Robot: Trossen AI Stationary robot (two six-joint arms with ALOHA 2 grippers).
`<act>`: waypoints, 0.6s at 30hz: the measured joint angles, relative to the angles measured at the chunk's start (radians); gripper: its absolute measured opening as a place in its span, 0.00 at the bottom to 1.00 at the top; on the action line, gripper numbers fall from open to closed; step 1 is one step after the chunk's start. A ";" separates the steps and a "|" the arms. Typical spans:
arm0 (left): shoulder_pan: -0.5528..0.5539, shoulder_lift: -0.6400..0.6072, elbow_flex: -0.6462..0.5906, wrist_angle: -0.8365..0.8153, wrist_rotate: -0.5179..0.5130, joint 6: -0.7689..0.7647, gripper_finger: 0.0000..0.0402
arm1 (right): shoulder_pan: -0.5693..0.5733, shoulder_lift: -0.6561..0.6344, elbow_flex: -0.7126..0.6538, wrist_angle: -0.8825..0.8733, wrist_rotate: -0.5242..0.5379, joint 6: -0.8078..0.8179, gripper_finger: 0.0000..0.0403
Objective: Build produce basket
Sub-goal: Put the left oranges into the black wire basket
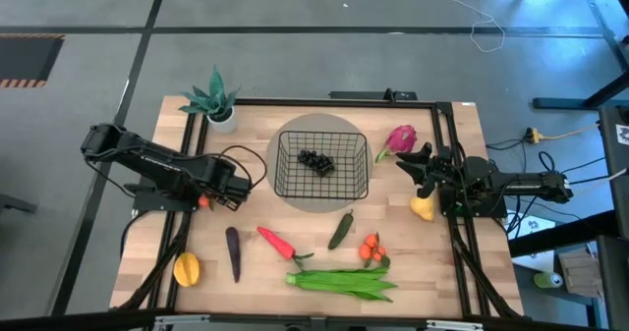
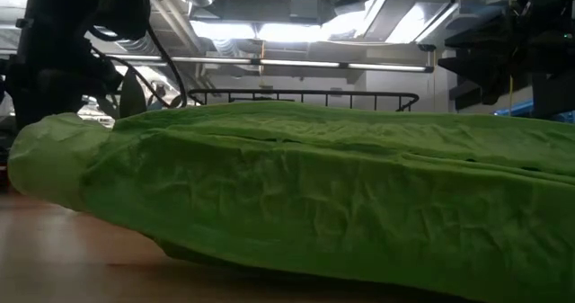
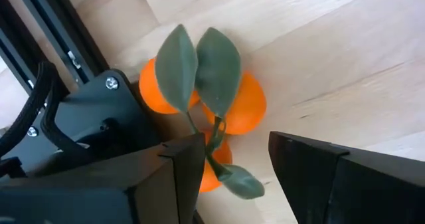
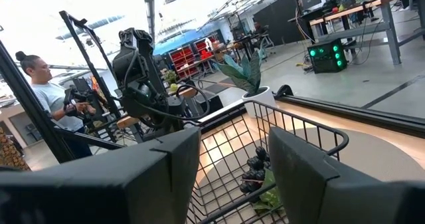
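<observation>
Nearest me lay the long green leafy bundle (image 1: 342, 282) along the table's front edge, with orange tomatoes (image 1: 371, 249), cucumber (image 1: 340, 229), red pepper (image 1: 276, 241), eggplant (image 1: 233, 253) and mango (image 1: 187, 269) close behind it. Mid-table I saw the left gripper (image 3: 236, 167) low over a second orange cluster (image 3: 242, 104), fingers apart, nothing clamped. The right gripper (image 1: 425, 174) hung open beside the lemon (image 1: 422, 207). Farther back, the basket (image 1: 321, 164) held dark grapes (image 1: 316, 161); dragon fruit (image 1: 399, 139) sat just right of it.
</observation>
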 joint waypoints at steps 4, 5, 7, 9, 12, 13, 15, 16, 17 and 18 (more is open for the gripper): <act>0.000 0.000 0.000 -0.071 0.005 -0.022 0.40 | 0.000 0.000 0.000 0.000 0.000 -0.001 0.42; 0.000 0.000 0.000 -0.076 0.010 -0.029 0.40 | 0.000 0.000 0.000 0.000 0.000 -0.001 0.42; 0.000 0.000 0.000 -0.076 0.012 -0.033 0.40 | 0.000 0.000 0.000 -0.001 0.000 -0.001 0.42; 0.000 0.000 0.000 -0.077 0.013 -0.034 0.40 | 0.000 0.000 0.000 -0.002 0.000 -0.001 0.42; 0.000 0.000 0.000 -0.076 0.017 -0.035 0.40 | 0.000 0.000 0.000 -0.002 0.000 -0.001 0.42; 0.000 0.000 0.000 -0.076 0.026 -0.040 0.40 | 0.000 0.000 0.000 -0.002 0.000 -0.001 0.42; 0.000 0.000 0.000 -0.075 0.052 -0.058 0.40 | 0.000 0.000 0.000 -0.002 0.000 -0.001 0.42; 0.000 0.000 0.000 -0.075 0.063 -0.060 0.40 | 0.000 0.000 0.000 -0.002 0.000 -0.001 0.42; -0.001 0.000 0.000 -0.075 0.066 -0.060 0.40 | 0.000 0.000 0.000 -0.002 0.000 -0.001 0.42; -0.001 0.000 0.000 -0.075 0.065 -0.060 0.40 | 0.000 0.000 0.000 -0.002 0.000 -0.001 0.42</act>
